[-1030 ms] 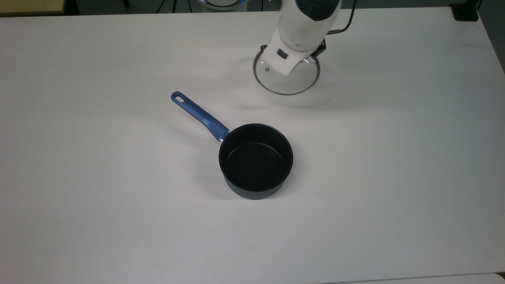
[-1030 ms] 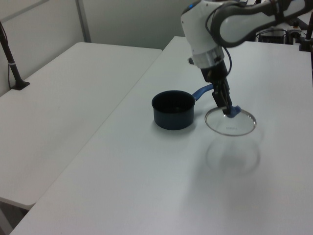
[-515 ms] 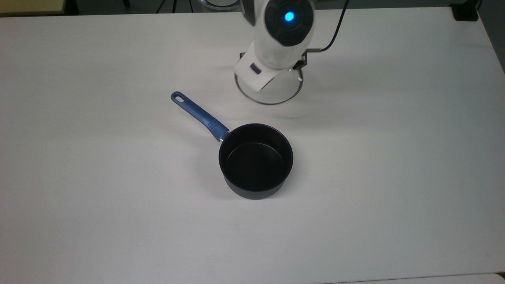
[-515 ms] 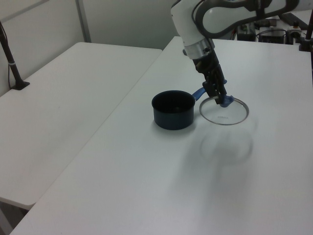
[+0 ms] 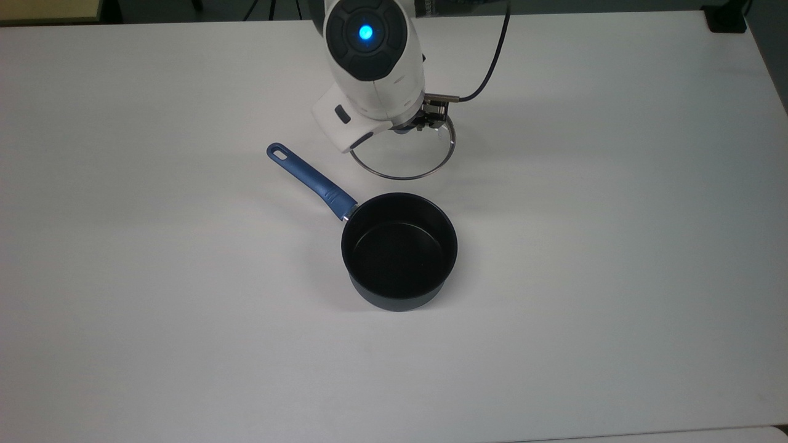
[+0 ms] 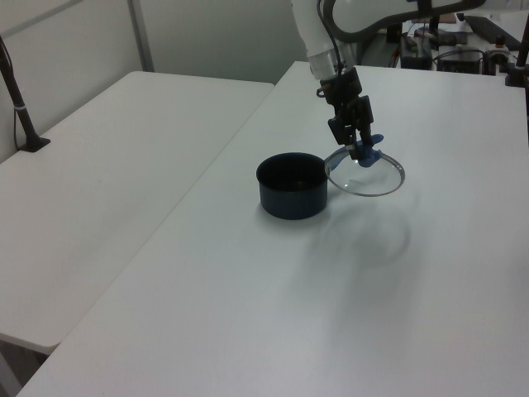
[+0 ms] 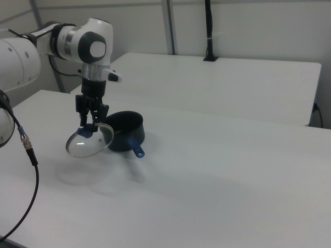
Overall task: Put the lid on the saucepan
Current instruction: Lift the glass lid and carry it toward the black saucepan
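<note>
Pan (image 5: 399, 252): black inside, dark navy outside, blue handle. Lid (image 6: 364, 175): clear glass w/ thin steel rim, blue knob. Arm (image 5: 369, 58): white shell, dark grey cap, blue light glowing. Gripper (image 6: 357, 150) black. Table (image 5: 615, 246) plain white.

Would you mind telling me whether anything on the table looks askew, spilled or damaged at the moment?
Nothing stands out. The saucepan sits upright and empty on the white table. The gripper holds the glass lid by its blue knob, above the table beside the pan; the slight tilt suits carrying.
</note>
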Robot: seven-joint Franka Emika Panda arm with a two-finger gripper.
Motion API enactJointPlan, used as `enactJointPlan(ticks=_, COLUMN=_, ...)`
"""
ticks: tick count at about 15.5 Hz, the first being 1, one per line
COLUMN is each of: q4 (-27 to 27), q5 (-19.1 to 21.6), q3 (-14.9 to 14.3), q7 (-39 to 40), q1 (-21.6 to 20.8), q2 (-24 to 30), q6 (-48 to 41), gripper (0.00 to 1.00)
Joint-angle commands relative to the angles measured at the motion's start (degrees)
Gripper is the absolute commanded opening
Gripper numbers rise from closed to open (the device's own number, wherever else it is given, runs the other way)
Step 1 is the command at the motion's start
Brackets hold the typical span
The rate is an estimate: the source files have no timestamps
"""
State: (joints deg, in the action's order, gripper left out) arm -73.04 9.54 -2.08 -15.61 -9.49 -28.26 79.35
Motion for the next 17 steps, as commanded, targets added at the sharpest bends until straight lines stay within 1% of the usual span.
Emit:
enactJointPlan(ticks=1, q4=2.7, q5=2.2, q3=-0.3, q7=-3.0, q1=-0.2, q2=-1.5, q6=-0.3, gripper=0.42)
enactJointPlan(ticks=6, q4=2.7, q5=3.5, q3=-0.5, q7=-3.6, q1=0.4, q2=-1.5, q6=1.2, gripper=0.42)
enactJointPlan(ticks=8, q4=2.7, q5=4.1, q3=-0.6, q7=-4.9, q1=0.6, q2=-1.5, q6=3.0, gripper=0.42)
enactJointPlan(ticks=15, q4=2.7, q5=4.4, q3=-0.6, q7=-7.6, q1=1.1, q2=-1.7, q6=7.4, gripper=0.42)
enactJointPlan(ticks=17, q4=2.7, q5=5.4, q3=-0.6, q7=-8.1, q1=1.5, q2=-1.7, q6=8.0, gripper=0.42)
